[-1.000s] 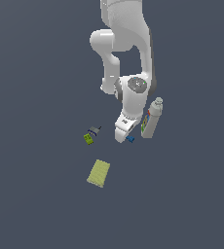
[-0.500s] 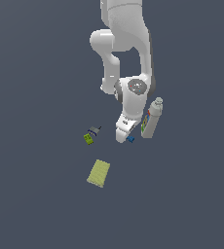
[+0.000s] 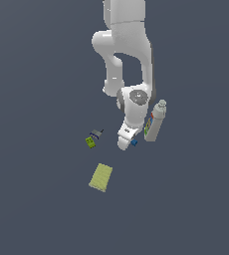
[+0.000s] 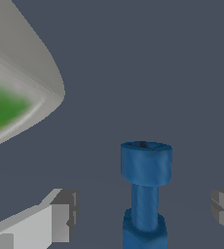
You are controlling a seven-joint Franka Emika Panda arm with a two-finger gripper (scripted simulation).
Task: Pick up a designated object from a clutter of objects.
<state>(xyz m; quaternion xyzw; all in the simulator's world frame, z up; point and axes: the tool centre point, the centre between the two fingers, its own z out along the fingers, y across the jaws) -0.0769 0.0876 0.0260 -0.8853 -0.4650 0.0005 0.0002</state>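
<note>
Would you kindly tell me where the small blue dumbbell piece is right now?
In the exterior view the blue dumbbell piece lies at the tip of the pincer, just left of the bottle; the wrist view shows it between the open fingers.

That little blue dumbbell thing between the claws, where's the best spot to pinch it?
Probably the thin middle bar of the blue dumbbell. The gripper is open with a finger on each side, so closing straight across the bar looks right; the thicker ends should keep it from sliding out.
</note>
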